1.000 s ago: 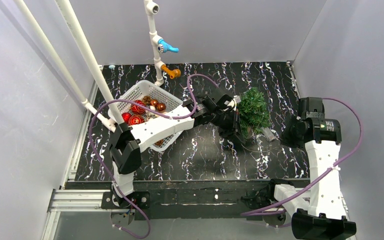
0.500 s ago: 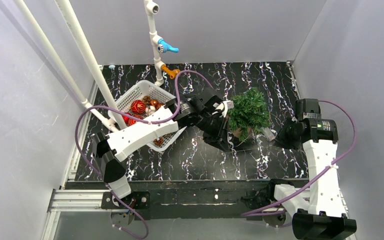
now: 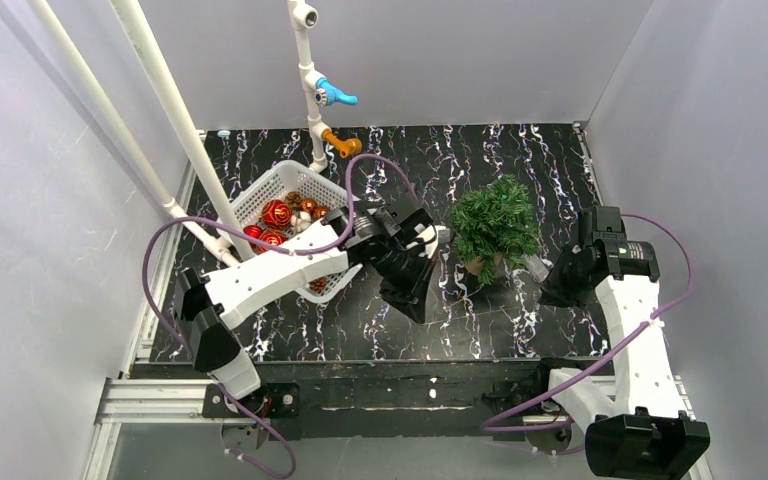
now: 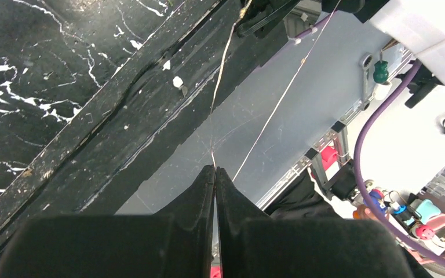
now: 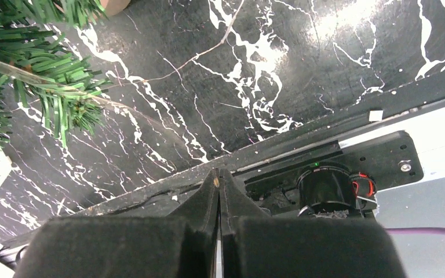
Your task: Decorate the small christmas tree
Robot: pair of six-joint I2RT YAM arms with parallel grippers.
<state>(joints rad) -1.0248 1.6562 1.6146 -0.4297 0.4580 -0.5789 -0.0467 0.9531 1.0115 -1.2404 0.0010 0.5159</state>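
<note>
The left pincer (image 4: 215, 174) and right pincer (image 5: 218, 176) are both pressed together on a thin copper wire, with the small christmas tree (image 3: 495, 225) standing between them on the worktop (image 3: 560, 160), probably so either can reach it with ornaments (image 3: 276, 213) from the white basket (image 3: 290, 172) left of the left pincer.

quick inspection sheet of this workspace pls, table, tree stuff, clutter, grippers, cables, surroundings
surface: black marbled table
job's things: small christmas tree upright between the arms; white basket of red and brown balls partly under the left arm
clutter: small pale object by the tree's base, too small to identify
grippers: left gripper shut, apart from the tree; right gripper shut
cables: purple cable on each arm, the left one crossing the basket
surroundings: grey walls, white pipes, blue and orange valves
</note>
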